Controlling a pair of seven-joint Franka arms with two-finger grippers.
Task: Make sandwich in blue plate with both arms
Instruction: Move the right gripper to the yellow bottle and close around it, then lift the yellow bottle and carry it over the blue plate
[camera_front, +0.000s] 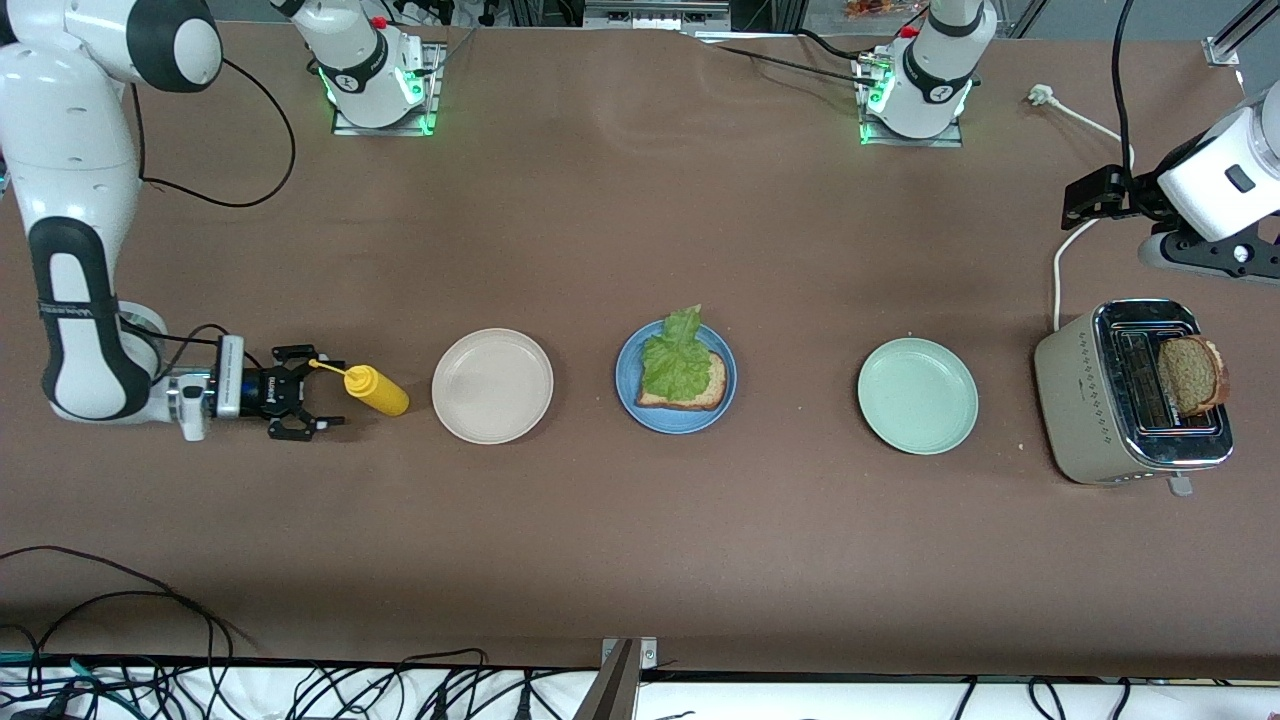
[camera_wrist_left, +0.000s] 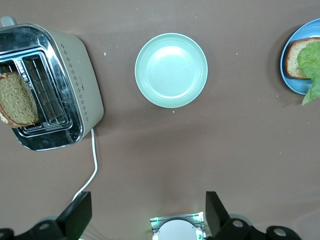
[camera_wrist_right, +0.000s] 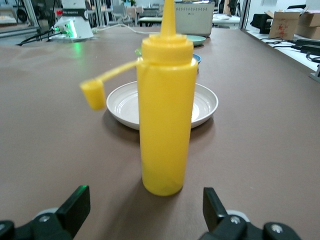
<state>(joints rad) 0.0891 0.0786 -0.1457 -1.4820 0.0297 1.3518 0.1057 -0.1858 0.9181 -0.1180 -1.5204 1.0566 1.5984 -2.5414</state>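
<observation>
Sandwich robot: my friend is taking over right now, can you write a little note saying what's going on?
Right gripper: open, low at the table, just short of the upright yellow mustard bottle, not touching it.
Left gripper: open, holding nothing, up in the air near the toaster.
Blue plate: one bread slice with the lettuce leaf on top.
Second bread slice: sticking out of the toaster.
Cream plate and mint plate: nothing on them.
Done: bottom bread and lettuce.
Left: move the toaster slice onto the lettuce.
</observation>
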